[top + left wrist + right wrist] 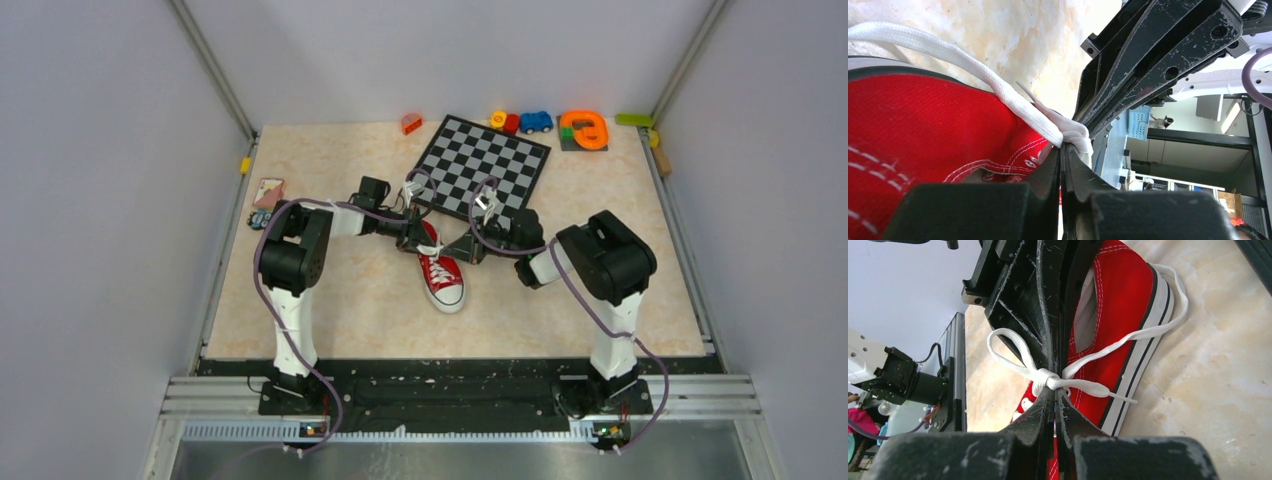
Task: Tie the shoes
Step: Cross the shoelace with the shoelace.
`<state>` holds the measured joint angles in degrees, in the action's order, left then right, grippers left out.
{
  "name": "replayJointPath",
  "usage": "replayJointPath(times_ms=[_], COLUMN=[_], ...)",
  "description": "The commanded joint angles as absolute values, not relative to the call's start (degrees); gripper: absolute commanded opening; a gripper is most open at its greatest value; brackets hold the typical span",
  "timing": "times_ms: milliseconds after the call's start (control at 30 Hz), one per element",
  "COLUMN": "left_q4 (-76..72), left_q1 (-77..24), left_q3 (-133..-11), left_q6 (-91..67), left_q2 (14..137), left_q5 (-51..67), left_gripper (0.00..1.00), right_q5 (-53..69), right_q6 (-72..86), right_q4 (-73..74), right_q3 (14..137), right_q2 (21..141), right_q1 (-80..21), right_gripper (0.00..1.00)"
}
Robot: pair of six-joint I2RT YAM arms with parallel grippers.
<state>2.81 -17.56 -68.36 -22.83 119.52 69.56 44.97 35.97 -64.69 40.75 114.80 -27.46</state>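
One red canvas low sneaker [441, 272], mid-scene. Sole down, white toe cap pointing near and slightly right, heel to the far left. White sole edge with a thin dark stripe; white stitching on the canvas. White laces [1048, 379] drawn into a small knot above the opening. One loop stands out sideways, and other strands trail past the sole edge.

Nothing legible in any view tbh: no brand or label I can read on the sneaker [441, 272], no letters or numbers on the chessboard [483, 165] either
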Motion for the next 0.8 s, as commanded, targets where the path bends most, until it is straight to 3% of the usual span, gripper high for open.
replayJointPath(times_ms=[0,433,767], left_q4=[0.44,0.77,3.12], left_q1=[-17.91,-17.77,-17.0], left_q3=[-68.09,-67.93,-66.0], left_q6=[-23.43,-23.12,-21.6], left_q2=[117.95,117.51,112.97], left_q5=[71.14,70.73,67.02], left_gripper=[0.06,0.09,0.05], right_q5=[41.64,38.56,38.42], right_q6=[32.11,31.53,30.89], right_q4=[-55.79,-44.41,-38.71], right_q3=[42.77,44.82,47.03], right_q2=[111.4,107.02,105.48], right_q1=[-27.77,-28.08,-28.73], right_gripper=[0.0,0.0,0.0])
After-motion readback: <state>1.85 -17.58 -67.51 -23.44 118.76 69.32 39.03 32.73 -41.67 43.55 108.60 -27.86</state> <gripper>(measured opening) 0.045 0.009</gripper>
